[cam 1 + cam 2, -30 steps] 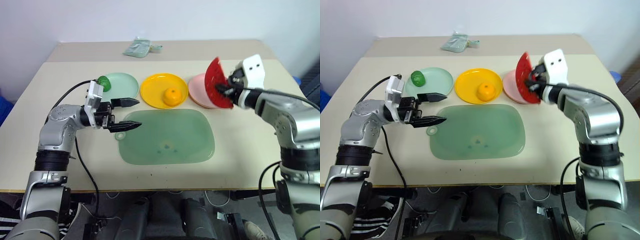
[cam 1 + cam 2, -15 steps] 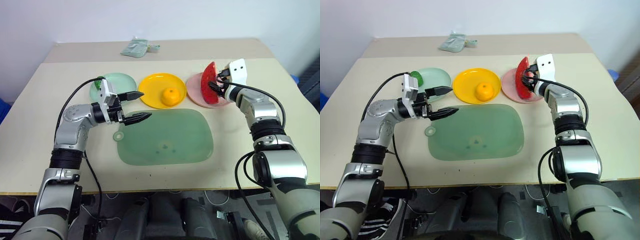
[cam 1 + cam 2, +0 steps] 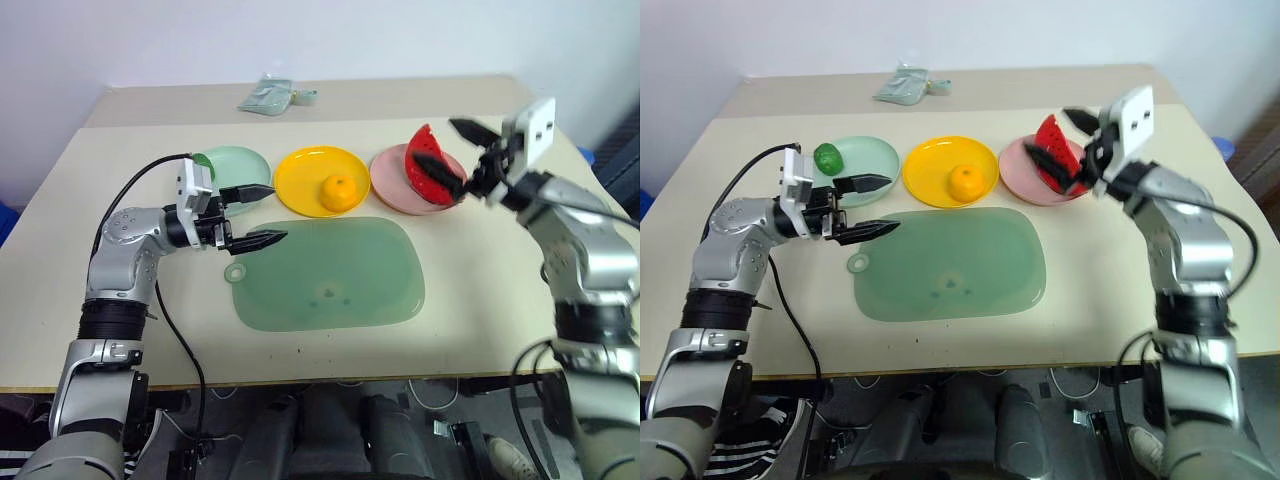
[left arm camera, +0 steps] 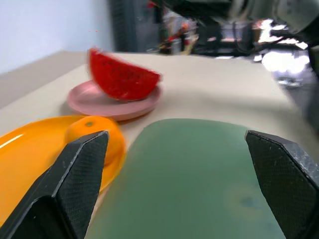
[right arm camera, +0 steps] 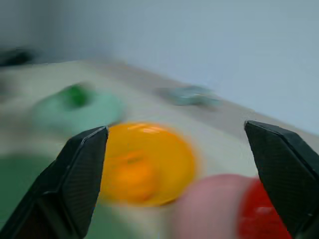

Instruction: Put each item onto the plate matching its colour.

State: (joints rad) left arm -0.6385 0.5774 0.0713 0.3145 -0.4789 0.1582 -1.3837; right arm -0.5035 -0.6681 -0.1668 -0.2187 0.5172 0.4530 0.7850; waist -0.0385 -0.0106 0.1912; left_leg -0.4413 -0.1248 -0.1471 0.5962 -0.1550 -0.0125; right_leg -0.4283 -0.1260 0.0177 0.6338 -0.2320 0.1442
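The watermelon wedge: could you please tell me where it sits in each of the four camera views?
Left eye view: watermelon wedge on the pink plate, rightmost of three plates.
Right eye view: same spot, by the right gripper.
Left wrist view: far side, on the plate.
Right wrist view: blurred red at the corner.
Shared landmark: the yellow plate.

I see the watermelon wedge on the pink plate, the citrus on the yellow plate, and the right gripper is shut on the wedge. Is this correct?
Not quite. In the right eye view the right gripper stands open, its fingers apart from the watermelon wedge, which rests on the pink plate. The citrus is on the yellow plate.
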